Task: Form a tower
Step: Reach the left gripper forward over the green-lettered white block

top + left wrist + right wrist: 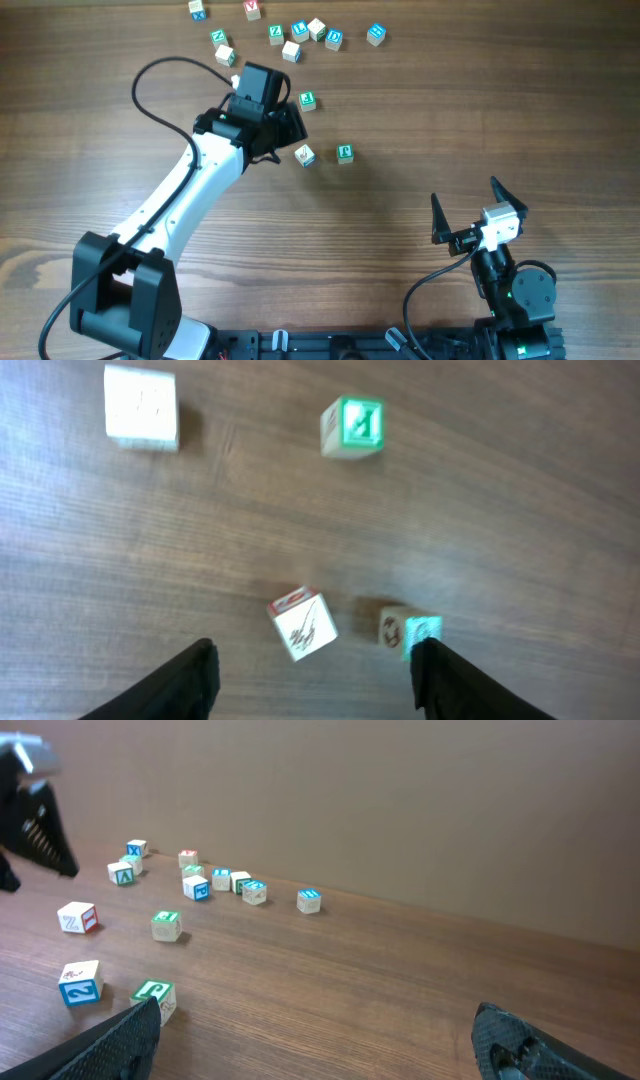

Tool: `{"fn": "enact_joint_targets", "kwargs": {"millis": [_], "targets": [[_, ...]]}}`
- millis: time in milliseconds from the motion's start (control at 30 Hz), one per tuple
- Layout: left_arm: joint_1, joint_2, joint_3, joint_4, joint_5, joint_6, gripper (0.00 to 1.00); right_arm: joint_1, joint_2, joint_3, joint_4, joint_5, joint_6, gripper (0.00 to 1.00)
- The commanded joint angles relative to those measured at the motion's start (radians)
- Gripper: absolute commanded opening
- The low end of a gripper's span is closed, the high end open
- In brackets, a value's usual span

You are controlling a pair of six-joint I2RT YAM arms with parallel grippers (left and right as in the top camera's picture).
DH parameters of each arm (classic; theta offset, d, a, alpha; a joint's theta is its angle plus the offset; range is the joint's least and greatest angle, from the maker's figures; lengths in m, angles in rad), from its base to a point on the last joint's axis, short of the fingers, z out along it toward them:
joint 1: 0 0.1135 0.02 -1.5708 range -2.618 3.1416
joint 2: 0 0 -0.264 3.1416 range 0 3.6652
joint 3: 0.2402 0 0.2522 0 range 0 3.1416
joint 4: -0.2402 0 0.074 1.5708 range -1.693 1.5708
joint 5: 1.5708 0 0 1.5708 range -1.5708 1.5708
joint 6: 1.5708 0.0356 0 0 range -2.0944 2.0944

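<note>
Tower: none standing in any view; only loose pale wooden alphabet cubes (291,50), scattered far-centre on brown wooden table (400,250).
Left gripper (312,660): nearer arm, raised, jaws spread, empty. White cube with red edge (302,623) just beyond, centred; green-faced cube (410,632) to its right. No long axis.
Right gripper (464,192): wide apart, empty, well apart at near-right.

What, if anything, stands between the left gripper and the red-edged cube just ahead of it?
Nothing visible does. The red-edged cube lies on bare table just ahead of the open left gripper, about midway between its fingers. A green-faced cube sits close beside it, near one finger.
</note>
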Motion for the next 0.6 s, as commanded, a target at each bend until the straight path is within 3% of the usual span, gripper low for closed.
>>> {"fn": "enact_joint_targets", "kwargs": {"millis": [0, 133, 267, 367, 467, 567], "targets": [[-0.030, 0.020, 0.017, -0.018, -0.036, -0.005, 0.70, -0.006, -0.007, -0.001, 0.004, 0.014, 0.012, 1.00], [-0.081, 0.097, 0.017, 0.006, -0.138, -0.005, 0.76, -0.006, -0.007, -0.001, 0.004, 0.014, 0.012, 1.00], [-0.098, 0.180, 0.017, 0.068, -0.141, -0.005, 0.82, -0.006, -0.007, -0.001, 0.004, 0.014, 0.012, 1.00], [-0.098, 0.225, 0.017, 0.089, -0.141, -0.005, 0.82, -0.006, -0.007, -0.001, 0.004, 0.014, 0.012, 1.00], [-0.098, 0.266, 0.016, 0.113, -0.141, -0.005, 0.72, -0.006, -0.007, -0.001, 0.004, 0.014, 0.012, 1.00], [-0.098, 0.280, 0.016, 0.117, -0.140, -0.005, 0.52, -0.006, -0.007, -0.001, 0.004, 0.014, 0.012, 1.00]]}}
